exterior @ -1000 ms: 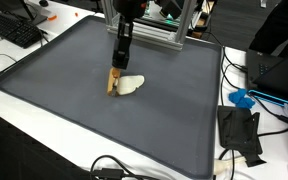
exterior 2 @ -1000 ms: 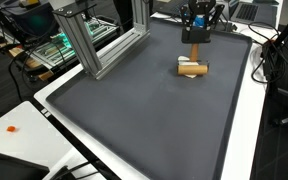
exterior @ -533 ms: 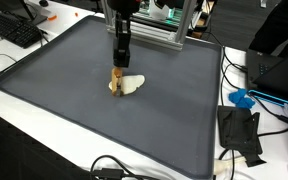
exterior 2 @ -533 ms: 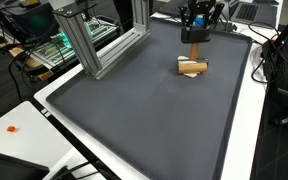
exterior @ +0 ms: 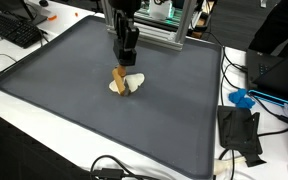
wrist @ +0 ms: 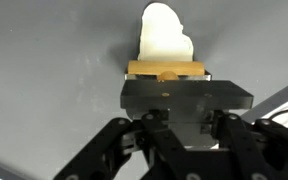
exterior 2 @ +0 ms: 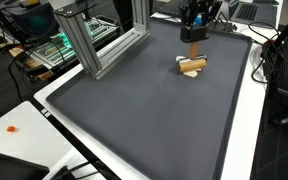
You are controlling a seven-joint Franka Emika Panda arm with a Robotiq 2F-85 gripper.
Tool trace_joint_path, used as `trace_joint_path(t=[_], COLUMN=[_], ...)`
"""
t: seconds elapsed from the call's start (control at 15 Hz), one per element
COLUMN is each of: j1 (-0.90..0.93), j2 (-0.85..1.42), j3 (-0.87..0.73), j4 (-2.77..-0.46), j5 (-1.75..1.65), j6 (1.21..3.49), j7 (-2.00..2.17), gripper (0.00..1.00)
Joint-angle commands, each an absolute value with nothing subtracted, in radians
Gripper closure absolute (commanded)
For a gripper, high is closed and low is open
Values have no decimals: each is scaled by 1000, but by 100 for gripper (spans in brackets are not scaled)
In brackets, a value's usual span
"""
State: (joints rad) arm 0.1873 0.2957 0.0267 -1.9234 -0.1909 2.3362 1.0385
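One dark mat (exterior: 74, 110) under tool (exterior: 125, 64), white table (exterior: 4, 140)

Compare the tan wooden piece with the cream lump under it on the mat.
The tan wooden piece is brown with straight edges, while the cream lump is pale and rounded. The tan wooden piece is held between the gripper's jaws, whereas the cream lump lies under it, clear of the gripper. Both sit close together on the gray mat.
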Motion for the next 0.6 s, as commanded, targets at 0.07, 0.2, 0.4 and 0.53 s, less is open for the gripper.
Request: trace_joint_path(t=[0.07,0.2,0.4,0.53], j1=[178,179,185,188], j2=[290,282,277,273], j3=[67,75,84,83], j4=[-1971,-1974,-1979,-1981], j5=[-82,-53,-22,-23], j6=[2287,2255,2204,2196], j7=[890,837,788,785], gripper=[78,78,78,78])
